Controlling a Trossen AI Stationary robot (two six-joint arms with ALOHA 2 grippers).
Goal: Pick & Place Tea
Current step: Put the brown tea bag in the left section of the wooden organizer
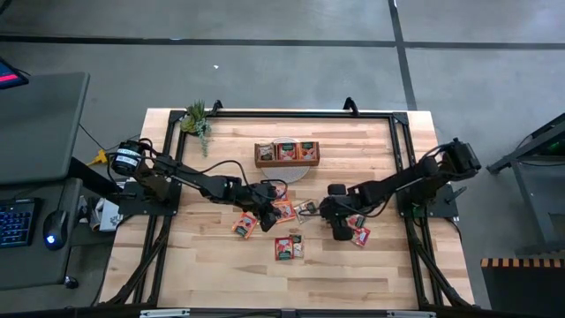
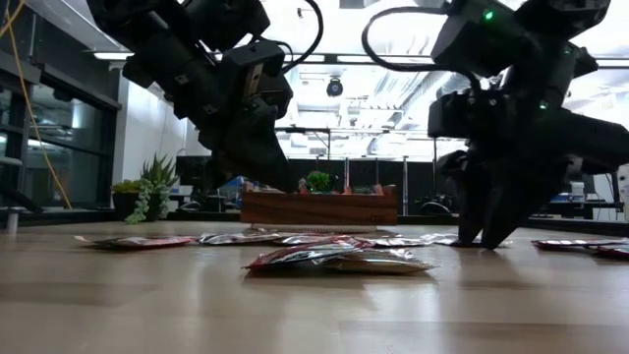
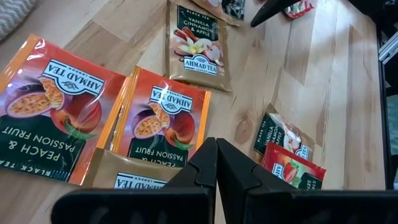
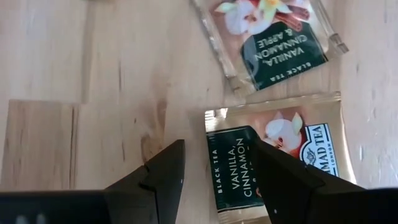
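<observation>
1. Underneath everything was the big wooden tabletop (image 1: 221,274), with a black frame round its edge.
2. Two dark arms reached in over it, the left arm from the left side and the right arm from the right side.
3. A brown wooden tray (image 1: 287,154) sat near the far edge, and each of its three boxes had tea packets in it.
4. A small green plant (image 1: 196,117) stood at the far left corner.
5. The left end effector (image 1: 262,218) hung low over the packets in the middle, its two fingers pressed tight together with nothing between them.
6. The right end effector (image 4: 214,168) was low on the right side, its fingers partly open over a brown vanilla, cinnamon and apple packet (image 4: 280,155), not gripping it.
7. The tea sachets (image 1: 289,248) lay flat and loose on the tabletop between the two arms, some touching each other.
8. Two orange peach and passion fruit packets (image 3: 163,118) lay side by side just beside the left fingers.
</observation>
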